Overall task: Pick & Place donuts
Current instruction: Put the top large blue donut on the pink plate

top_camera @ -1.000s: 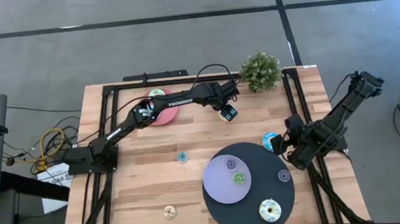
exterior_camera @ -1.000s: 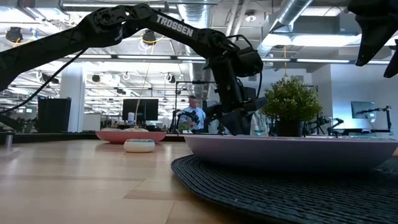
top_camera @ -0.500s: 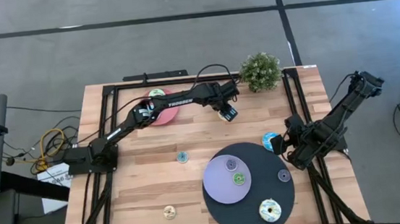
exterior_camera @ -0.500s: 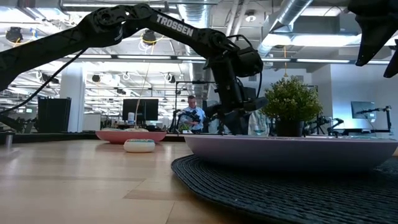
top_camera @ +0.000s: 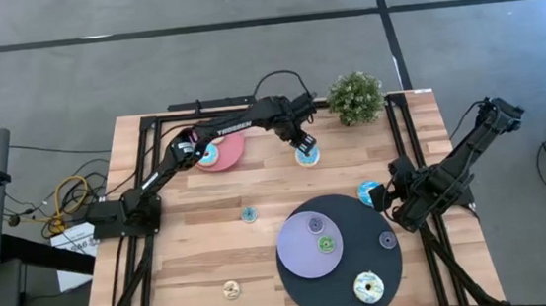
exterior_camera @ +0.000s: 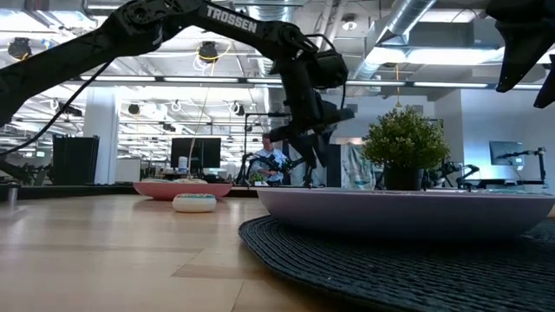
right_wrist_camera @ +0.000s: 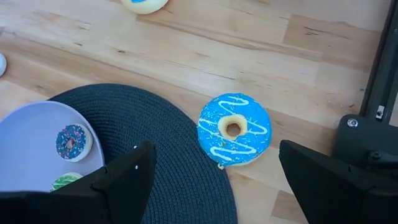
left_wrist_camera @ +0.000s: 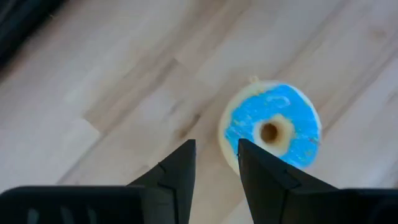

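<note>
A blue-iced donut [top_camera: 307,156] [left_wrist_camera: 272,129] lies flat on the bare wood near the far edge. My left gripper [top_camera: 299,139] [left_wrist_camera: 217,163] hovers just above and beside it, fingers a little apart with nothing between them. My right gripper [right_wrist_camera: 214,186] [top_camera: 388,197] waits wide open at the right side, next to another blue donut with white stripes [right_wrist_camera: 234,129] [top_camera: 368,192] that rests against the rim of the dark round mat [top_camera: 383,218]. A lavender plate [top_camera: 297,260] on the mat carries a purple donut [top_camera: 315,225] and a green one [top_camera: 327,243].
The mat also holds a small donut [top_camera: 388,240] and a cream one [top_camera: 368,286]. A teal donut [top_camera: 249,215] and a tan one [top_camera: 231,290] lie on the wood. A pink plate [top_camera: 226,155] with a blue donut [top_camera: 210,155] and a potted plant [top_camera: 355,96] stand at the far edge.
My left gripper has risen and drawn back toward the far-left, leaving the blue-iced donut lying on the wood where the gripper was. The right arm has kept still.
</note>
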`<state>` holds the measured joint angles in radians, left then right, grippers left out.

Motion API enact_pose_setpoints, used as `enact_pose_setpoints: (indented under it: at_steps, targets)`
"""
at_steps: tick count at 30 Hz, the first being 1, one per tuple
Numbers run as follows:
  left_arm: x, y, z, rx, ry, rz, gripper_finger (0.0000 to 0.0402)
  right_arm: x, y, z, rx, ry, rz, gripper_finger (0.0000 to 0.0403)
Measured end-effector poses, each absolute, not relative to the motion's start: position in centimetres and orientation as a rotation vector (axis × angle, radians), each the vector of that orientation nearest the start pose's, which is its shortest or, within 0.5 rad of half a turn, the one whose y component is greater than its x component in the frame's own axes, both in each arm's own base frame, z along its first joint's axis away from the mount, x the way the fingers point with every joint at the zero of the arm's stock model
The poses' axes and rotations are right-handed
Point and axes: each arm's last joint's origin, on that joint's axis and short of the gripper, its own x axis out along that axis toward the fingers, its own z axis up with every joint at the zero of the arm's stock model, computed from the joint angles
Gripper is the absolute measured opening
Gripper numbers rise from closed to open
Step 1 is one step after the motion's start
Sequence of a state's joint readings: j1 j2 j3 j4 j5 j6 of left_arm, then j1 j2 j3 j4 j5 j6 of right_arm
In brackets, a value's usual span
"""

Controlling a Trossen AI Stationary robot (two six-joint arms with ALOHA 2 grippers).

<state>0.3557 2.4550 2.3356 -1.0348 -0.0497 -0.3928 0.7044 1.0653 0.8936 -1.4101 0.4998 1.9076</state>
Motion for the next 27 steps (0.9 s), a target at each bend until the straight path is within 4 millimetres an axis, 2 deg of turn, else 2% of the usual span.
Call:
enact_pose_setpoints:
  at_steps: [4,10,14,22,27]
  targets:
    - [48.1,18.1,21.0,-0.536,1.075,0.569,0.0112,11.8,8.2,25.9,0.744,0.874,-0.960,0.0327]
    - [49.0,17.2,20.2,-0.529,1.058,0.523,0.0118,11.8,8.2,25.9,0.750,0.872,-0.957,0.0327]
    - [49.5,16.8,19.7,-0.509,1.060,0.494,0.0147,11.9,8.3,25.9,0.761,0.868,-0.950,0.0327]
    - [50.3,16.3,17.3,-0.485,1.087,0.498,0.0226,12.0,8.4,25.9,0.770,0.866,-0.945,0.0327]
    - [50.6,15.6,16.4,-0.399,1.105,0.552,0.0252,12.0,8.4,25.9,0.776,0.865,-0.941,0.0327]
